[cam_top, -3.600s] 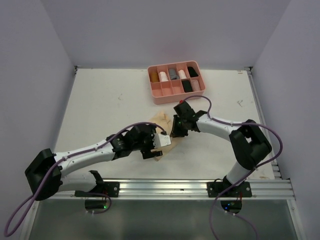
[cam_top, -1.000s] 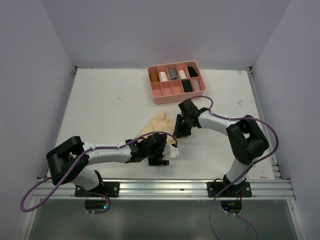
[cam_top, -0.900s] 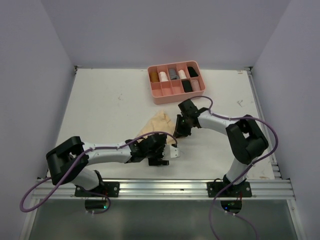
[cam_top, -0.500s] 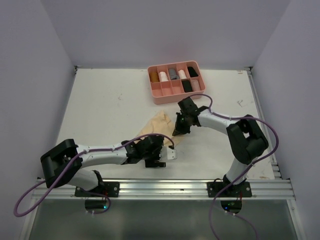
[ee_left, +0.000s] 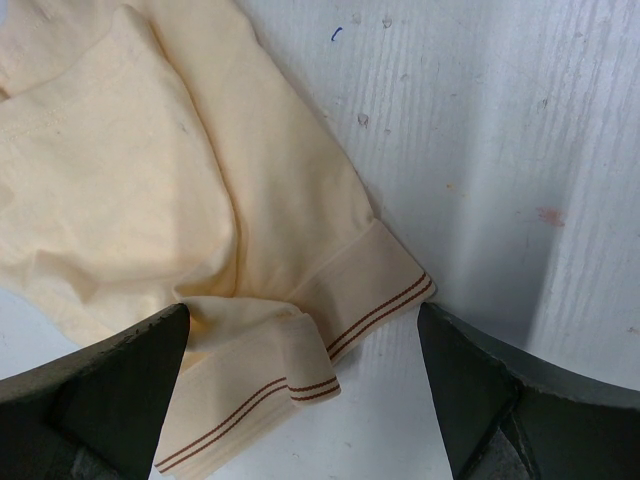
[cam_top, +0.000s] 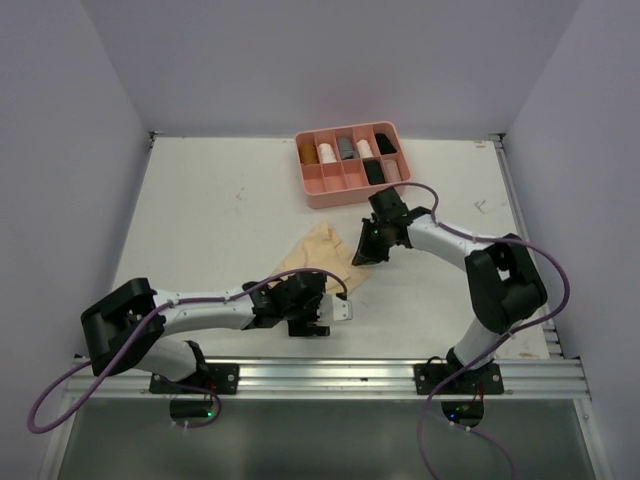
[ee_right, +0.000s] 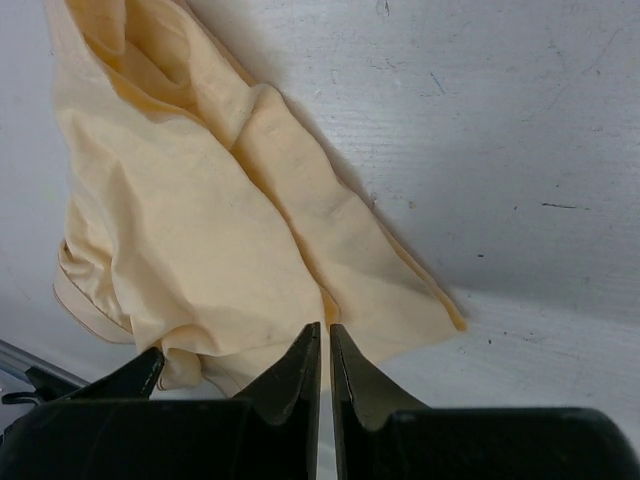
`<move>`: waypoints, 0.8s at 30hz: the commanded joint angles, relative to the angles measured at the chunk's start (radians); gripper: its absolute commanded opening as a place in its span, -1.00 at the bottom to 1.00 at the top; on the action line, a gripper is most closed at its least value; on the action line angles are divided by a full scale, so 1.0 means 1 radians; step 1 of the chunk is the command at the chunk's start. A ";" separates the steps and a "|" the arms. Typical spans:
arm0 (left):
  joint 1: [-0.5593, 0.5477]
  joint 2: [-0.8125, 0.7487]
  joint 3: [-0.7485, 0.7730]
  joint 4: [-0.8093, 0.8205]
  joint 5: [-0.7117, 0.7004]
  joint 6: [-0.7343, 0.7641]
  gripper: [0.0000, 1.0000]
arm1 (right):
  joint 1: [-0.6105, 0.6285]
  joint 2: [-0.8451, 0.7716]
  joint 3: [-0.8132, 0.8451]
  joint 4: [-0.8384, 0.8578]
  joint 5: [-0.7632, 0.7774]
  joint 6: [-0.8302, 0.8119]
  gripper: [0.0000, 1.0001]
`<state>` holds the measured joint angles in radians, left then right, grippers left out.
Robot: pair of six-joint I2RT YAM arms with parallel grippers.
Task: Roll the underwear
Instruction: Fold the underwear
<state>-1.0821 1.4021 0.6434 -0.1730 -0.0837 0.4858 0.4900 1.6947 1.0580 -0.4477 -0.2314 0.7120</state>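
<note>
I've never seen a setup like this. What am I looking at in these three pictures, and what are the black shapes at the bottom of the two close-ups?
The machine is two robot arms, a left arm and a right arm, bolted at the near edge of a white table. The wide picture comes from a camera fixed above and behind them. Each close-up comes from a camera on one wrist, so the black shapes are that arm's own two fingers. On the table lies crumpled pale tan underwear. Farther back is a pink divided tray with small rolled items. The left end effector is wide open over the striped band. The right end effector is shut at the cloth's edge; whether it pinches the cloth I cannot tell.
</note>
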 commanded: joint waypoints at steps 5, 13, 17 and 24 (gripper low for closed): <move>0.002 -0.017 0.002 0.000 0.010 -0.015 1.00 | -0.004 0.023 0.033 0.000 -0.069 0.017 -0.39; 0.002 -0.009 0.004 0.006 0.010 -0.019 1.00 | 0.007 0.092 0.051 0.009 -0.095 0.021 -0.44; 0.002 -0.006 0.002 0.009 0.007 -0.018 1.00 | 0.018 0.112 0.049 0.026 -0.114 0.027 -0.49; 0.002 0.003 0.001 0.018 0.007 -0.015 1.00 | 0.019 0.132 0.062 0.021 -0.146 0.023 -0.56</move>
<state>-1.0821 1.4025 0.6434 -0.1726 -0.0834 0.4824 0.5056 1.8133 1.0794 -0.4427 -0.3283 0.7261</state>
